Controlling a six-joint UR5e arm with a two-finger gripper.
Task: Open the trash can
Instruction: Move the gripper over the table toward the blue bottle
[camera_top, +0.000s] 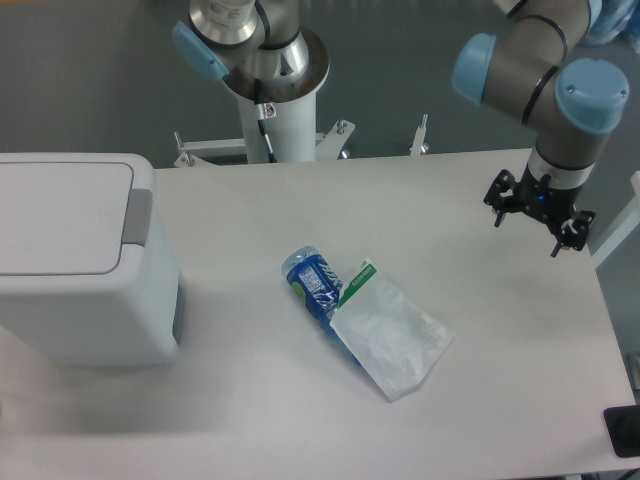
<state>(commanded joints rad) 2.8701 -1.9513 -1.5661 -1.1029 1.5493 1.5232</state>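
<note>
I see my arm bent in from the upper right, wrist pointing down. My end effector (536, 223) hangs with fingers spread, gripping nothing.

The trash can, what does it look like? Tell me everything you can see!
The trash can is a big white boxy bin with rounded corners, and it looks like plastic. Its flat white lid is shut. A grey push strip runs along the lid's right edge. The bin stands upright at the left end of the white table, partly cut off by the picture's edge. Nothing touches it; the claw is far away.
</note>
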